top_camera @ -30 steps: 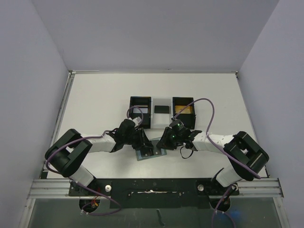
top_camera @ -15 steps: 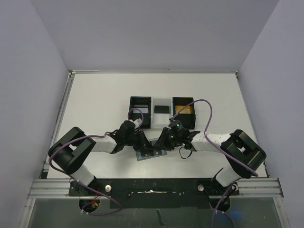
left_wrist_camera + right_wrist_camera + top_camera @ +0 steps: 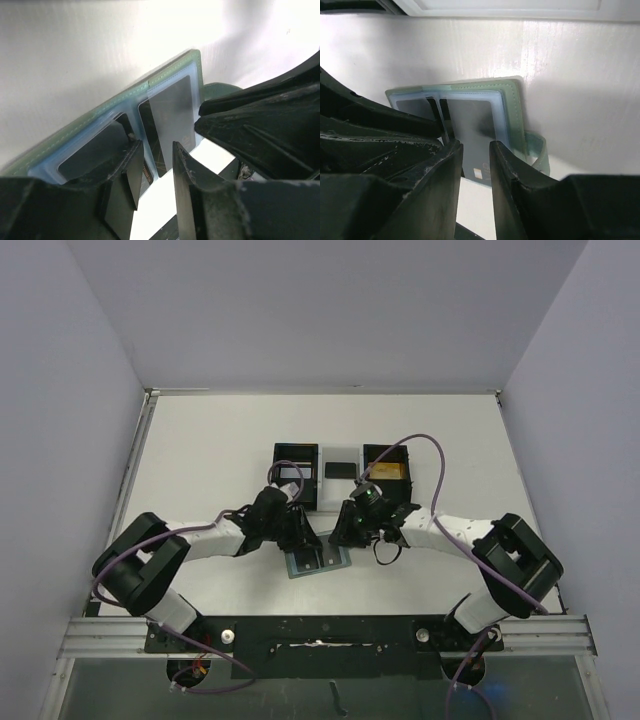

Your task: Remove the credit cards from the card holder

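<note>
- card holder [image 3: 318, 561]: teal-green bifold, lying open and flat, pale blue pockets facing up.
- grey card [image 3: 476, 120]: tucked inside one pocket.
- black card [image 3: 341, 469] and gold-orange card [image 3: 388, 472]: out, beyond the holder.

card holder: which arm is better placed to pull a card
Probably right: the right gripper stands open astride the grey card; the left gripper sits nearer the fold of the card holder.

The card holder [image 3: 515, 115] has a muted teal-green cover with pale stitching along its edge. Its 2 inner pockets [image 3: 501, 107] are translucent pale blue, and the cards [image 3: 172, 115] inside look dark grey. In the upper middle of the top view, 2 black boxes [image 3: 296, 490] flank a white tray [image 3: 340, 495] with a black card [image 3: 340, 469]. A gold-orange card [image 3: 387, 472] shows in the right box. The table [image 3: 220, 440] is white.
</note>
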Controlling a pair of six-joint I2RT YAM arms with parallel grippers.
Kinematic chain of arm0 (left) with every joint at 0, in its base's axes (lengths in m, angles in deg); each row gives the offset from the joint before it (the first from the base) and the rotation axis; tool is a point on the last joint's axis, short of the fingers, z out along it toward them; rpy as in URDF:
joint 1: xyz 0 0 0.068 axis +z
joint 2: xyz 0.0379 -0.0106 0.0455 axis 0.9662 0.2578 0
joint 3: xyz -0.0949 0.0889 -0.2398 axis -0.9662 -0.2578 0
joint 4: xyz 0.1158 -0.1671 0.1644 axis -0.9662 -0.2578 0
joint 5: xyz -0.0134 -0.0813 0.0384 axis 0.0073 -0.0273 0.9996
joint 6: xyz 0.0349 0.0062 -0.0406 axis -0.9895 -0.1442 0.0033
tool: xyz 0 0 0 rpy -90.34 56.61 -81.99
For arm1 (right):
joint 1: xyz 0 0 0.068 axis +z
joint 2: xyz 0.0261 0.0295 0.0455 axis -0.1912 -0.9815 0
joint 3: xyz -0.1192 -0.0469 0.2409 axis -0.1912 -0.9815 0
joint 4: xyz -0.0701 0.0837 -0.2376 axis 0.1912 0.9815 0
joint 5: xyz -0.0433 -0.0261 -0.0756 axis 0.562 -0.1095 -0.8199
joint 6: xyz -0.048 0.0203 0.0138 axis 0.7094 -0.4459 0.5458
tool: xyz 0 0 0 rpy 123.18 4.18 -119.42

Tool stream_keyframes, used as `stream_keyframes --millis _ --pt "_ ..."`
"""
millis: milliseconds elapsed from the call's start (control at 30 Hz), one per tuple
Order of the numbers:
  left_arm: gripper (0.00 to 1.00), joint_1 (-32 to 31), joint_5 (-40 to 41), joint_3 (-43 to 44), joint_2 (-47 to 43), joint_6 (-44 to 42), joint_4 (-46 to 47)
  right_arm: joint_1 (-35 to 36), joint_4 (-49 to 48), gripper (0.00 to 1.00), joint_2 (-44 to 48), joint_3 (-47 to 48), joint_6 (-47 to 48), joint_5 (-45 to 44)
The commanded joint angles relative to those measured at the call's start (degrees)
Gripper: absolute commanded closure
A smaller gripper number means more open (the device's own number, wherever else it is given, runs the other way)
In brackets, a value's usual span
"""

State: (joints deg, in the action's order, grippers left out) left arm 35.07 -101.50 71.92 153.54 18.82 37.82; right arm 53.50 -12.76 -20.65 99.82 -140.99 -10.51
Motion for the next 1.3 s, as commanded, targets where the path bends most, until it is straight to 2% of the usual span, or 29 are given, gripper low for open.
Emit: stream_keyframes --millis 0,133,300,500,667,933,1133,1267 --pt "0.68 -0.7 3.8 6.0 4.6 -3.0 -5.7 0.4 1.9 0.71 -3.7 2.3 2.4 -1.2" --pt "0.68 -1.3 6.1 6.9 6.1 -3.5 -9.3 1.2 3.0 0.73 -6.8 1.8 1.1 -1.2" --pt "0.62 -1.4 9.8 4.7 4.9 -3.2 -13.0 1.5 1.8 0.72 -6.2 -0.9 -2.2 -0.8" --pt "0.58 -1.5 9.1 4.3 4.0 -2.2 -12.6 1.6 -0.9 0.73 -6.3 -3.3 -4.2 0.7" --pt "0.58 -1.5 4.7 1.4 4.7 1.5 -6.2 1.5 -3.2 0.76 -4.9 -5.4 -5.4 1.6" --pt "0.76 -1.8 -3.5 -3.9 6.8 12.1 18.0 1.0 -12.2 0.79 -4.8 -9.1 -7.1 6.9" --pt "0.92 -1.5 -7.7 -3.7 7.7 12.5 25.0 0.4 -14.7 0.79 -4.4 -10.9 -8.1 8.0" --pt "0.93 -1.5 -7.3 -4.8 7.6 13.1 26.1 0.2 -13.2 0.79 -3.5 -11.0 -8.2 6.6"
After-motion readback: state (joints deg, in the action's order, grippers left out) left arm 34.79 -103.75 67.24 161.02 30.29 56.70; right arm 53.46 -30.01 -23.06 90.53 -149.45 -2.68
